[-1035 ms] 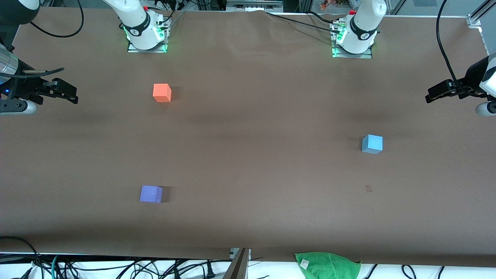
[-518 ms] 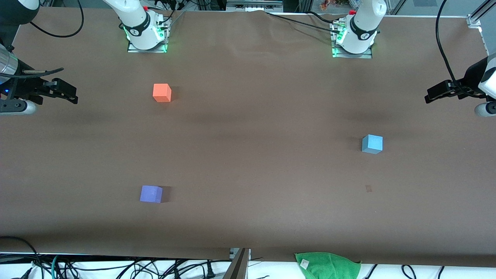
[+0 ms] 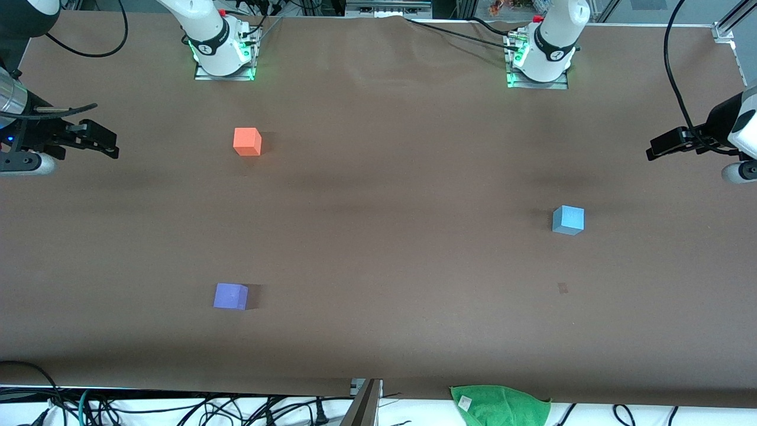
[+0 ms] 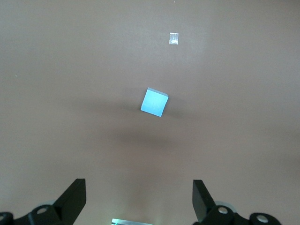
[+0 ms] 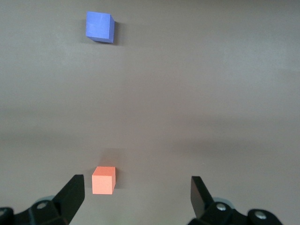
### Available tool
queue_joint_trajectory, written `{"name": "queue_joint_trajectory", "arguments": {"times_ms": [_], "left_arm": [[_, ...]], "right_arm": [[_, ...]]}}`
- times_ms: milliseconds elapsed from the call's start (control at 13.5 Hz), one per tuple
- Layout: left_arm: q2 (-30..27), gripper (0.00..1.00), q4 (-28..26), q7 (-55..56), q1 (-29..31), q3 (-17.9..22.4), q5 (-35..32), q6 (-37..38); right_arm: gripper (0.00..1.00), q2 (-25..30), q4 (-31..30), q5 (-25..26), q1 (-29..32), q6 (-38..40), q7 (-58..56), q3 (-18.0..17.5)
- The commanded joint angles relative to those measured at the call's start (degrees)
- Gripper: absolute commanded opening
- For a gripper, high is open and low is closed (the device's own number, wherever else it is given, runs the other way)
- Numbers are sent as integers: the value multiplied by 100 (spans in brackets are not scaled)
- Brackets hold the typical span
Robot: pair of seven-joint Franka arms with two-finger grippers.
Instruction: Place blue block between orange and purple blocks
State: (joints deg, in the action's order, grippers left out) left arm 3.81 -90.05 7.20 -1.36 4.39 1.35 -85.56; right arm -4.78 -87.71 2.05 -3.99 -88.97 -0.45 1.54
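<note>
Right gripper (image 3: 112,148), black and two-fingered, up in the air over the right arm's end of the brown paper-covered table (image 3: 378,248), fingers (image 5: 70,197) spread wide, nothing between them. Under it and toward the table's middle, a small matte bright orange cube (image 3: 247,142), flat on the paper, apart from the fingers. In the right wrist view the same orange cube (image 5: 103,180) low between the spread fingers, well below them on the table. Nearer to the front camera than the orange cube, well apart from it and from the right gripper, a small matte violet-purple cube (image 3: 230,296), also flat on the paper; bare brown surface between the two.

Toward the left arm's end, a small matte light sky-blue cube (image 3: 568,220), resting on the table, turned a little askew, well apart from both other cubes. Just nearer to the front camera than it, a tiny pale mark (image 3: 562,288) on the paper. Left gripper (image 3: 653,151), black, up in the air over the left arm's end of the table, fingers (image 4: 75,199) released and wide apart, holding nothing. In the left wrist view the sky-blue cube (image 4: 154,102) ahead of the open fingers, untouched. At the table's near edge, a crumpled green cloth (image 3: 500,405).
</note>
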Motion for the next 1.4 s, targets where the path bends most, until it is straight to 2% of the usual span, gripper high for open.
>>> {"name": "queue_joint_trajectory", "arguments": {"times_ms": [0, 591, 887, 1109, 1331], "left_arm": [[84, 100, 5, 36, 22, -17, 102, 31], [348, 100, 31, 45, -48, -34, 14, -22], [664, 100, -232, 115, -57, -70, 14, -196], [1059, 100, -732, 106, -57, -87, 23, -1126], [1568, 100, -1216, 18, -57, -131, 93, -2532]], "right_arm": [[100, -49, 132, 14, 30, 46, -69, -22], [100, -49, 132, 14, 30, 46, -69, -22], [100, -49, 132, 14, 30, 46, -69, -22], [100, -49, 132, 14, 38, 46, -69, -22], [100, -49, 132, 14, 38, 46, -69, -22]]}}
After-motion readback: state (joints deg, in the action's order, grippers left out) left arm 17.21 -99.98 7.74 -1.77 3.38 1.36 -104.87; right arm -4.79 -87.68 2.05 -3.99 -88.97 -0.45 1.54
